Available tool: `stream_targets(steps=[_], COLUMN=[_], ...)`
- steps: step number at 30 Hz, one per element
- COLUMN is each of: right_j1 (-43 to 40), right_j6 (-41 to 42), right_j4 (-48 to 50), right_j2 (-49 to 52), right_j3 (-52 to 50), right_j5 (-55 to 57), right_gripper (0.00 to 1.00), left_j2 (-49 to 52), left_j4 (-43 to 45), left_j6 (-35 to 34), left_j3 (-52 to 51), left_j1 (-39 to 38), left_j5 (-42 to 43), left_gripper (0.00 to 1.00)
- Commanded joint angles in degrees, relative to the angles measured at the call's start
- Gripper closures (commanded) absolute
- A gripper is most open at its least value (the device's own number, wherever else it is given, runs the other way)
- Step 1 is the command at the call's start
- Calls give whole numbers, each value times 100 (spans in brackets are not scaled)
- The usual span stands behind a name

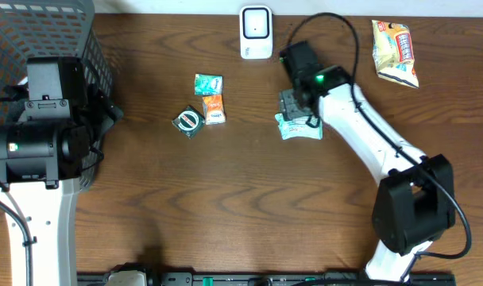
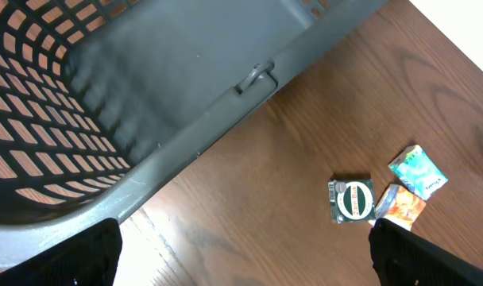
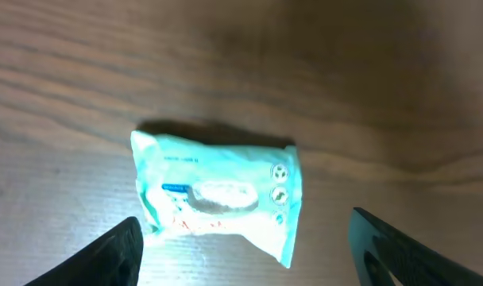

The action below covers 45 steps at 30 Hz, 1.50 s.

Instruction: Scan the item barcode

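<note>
Overhead view: a brown wood desk (image 1: 249, 199) w/ two white robot arms.

A big grey mesh basket (image 1: 35, 32) fills the top-left corner. The left arm sits over its edge. The left pincer (image 2: 241, 238) is spread wide w/ nothing between its fingers, and its camera looks down at the basket wall.

The right arm (image 1: 361, 119) reaches from bottom right to the desk's middle.

A yellow snack bag (image 1: 395, 52) lies at top right, well apart from the rest. A white scanner (image 1: 256, 32) stands at the top edge, centre.

The task item is prob. the teal soft packet (image 3: 218, 195). It lies flat on the desk directly under the right pincer (image 3: 245, 238), not held. That pincer's fingers are apart, one past each end of the packet.

Three small packets (teal (image 1: 208, 83), orange (image 1: 214, 109), dark green (image 1: 188, 121)) cluster left of centre, near each other.

Step in hand, as I judge it: grasp the teal packet, then take it to the scanner. To do it well:
- The packet sits a bit left of centre between the fingers, so shift that way first.
- Come straight down.
- Close gently, since a soft pack gripped end to end may buckle.
- No barcode is visible on the top face, so it may be underneath. Expect to tilt the pack toward the scanner's face.
</note>
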Motion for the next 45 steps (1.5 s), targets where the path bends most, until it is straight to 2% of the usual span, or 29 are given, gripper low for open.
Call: stream_targets(steps=[1,9,45], right_j1=[-186,-114,-42], right_j6=[114,114,114], right_j4=[-24,192,280], right_j2=[-46,-46,-46], right_j3=[-350,-728,-741], right_j5=[-680,-704,-728], right_gripper=[24,24,24], left_j2=[0,0,0], left_j4=[-17,-17,-17], left_j6=[-26,-26,-26], left_j3=[31,31,31], left_j1=[42,42,42], left_j5=[-57,-57,-57], left_gripper=[2,2,2])
